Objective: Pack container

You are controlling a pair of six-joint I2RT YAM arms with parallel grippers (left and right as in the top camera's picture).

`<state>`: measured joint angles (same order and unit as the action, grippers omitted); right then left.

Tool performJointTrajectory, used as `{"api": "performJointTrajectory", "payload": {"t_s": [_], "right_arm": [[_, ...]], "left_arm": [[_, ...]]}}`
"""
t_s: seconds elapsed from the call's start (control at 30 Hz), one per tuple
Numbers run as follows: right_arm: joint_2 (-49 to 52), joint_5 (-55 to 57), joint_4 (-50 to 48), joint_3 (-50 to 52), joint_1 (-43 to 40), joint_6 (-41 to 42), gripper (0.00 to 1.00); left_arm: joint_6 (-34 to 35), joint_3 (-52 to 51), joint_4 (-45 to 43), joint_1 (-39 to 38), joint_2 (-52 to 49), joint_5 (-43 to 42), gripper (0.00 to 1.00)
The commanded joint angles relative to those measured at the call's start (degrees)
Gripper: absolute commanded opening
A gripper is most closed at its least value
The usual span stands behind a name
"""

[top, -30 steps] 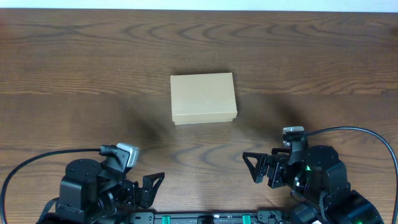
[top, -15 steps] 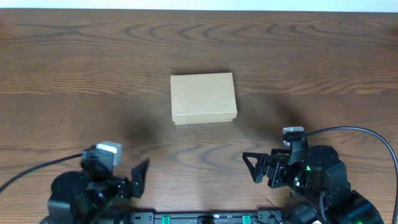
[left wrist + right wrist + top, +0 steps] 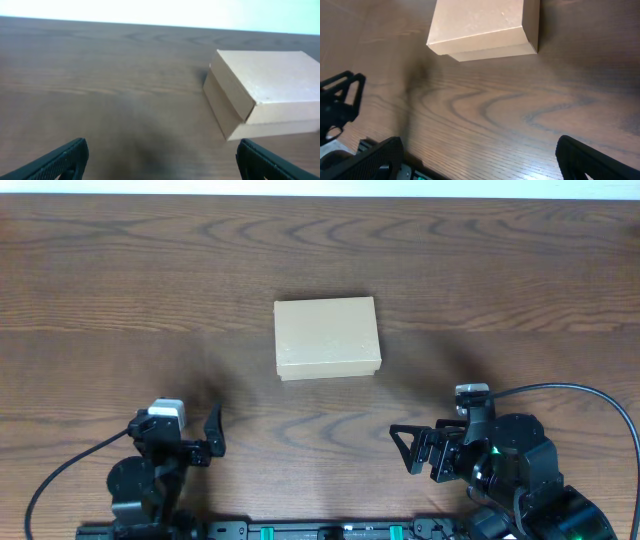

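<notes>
A wooden table [image 3: 120, 290] fills every view, its dark brown top marked by wavy grain with looping swirls. Soft, blurred shadows darken patches of it toward the near side. Beyond its far edge runs a pale, plain strip [image 3: 320, 186].

The container [image 3: 328, 338] is a small tan-brown cardboard box, rectangular, its flap lid shut flat on top. It lies flat on the wooden tabletop [image 3: 120, 290], just above the middle of the overhead frame, its edges nearly square to the frame, nothing touching it.
</notes>
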<state>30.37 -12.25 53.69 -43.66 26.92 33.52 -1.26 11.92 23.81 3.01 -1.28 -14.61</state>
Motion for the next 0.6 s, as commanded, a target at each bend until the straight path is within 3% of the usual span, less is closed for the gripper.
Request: {"api": "performJointTrajectory", "payload": {"t_s": [0.0,0.2,0.57], "right_arm": [[0.00,-0.42,-0.09,-0.09,0.52,0.52,0.99],[0.00,-0.42,-0.09,-0.09,0.52,0.52,0.99],[0.00,-0.42,-0.09,-0.09,0.52,0.52,0.99]], "left_arm": [[0.44,-2.99,-3.15,0.35,1.07,-0.48,0.95],[1.62,-7.43,-9.60,0.31,1.07,-1.77,0.95],[-0.02,-7.43,-9.57,-0.07,0.96,-1.09,0.95]]}}
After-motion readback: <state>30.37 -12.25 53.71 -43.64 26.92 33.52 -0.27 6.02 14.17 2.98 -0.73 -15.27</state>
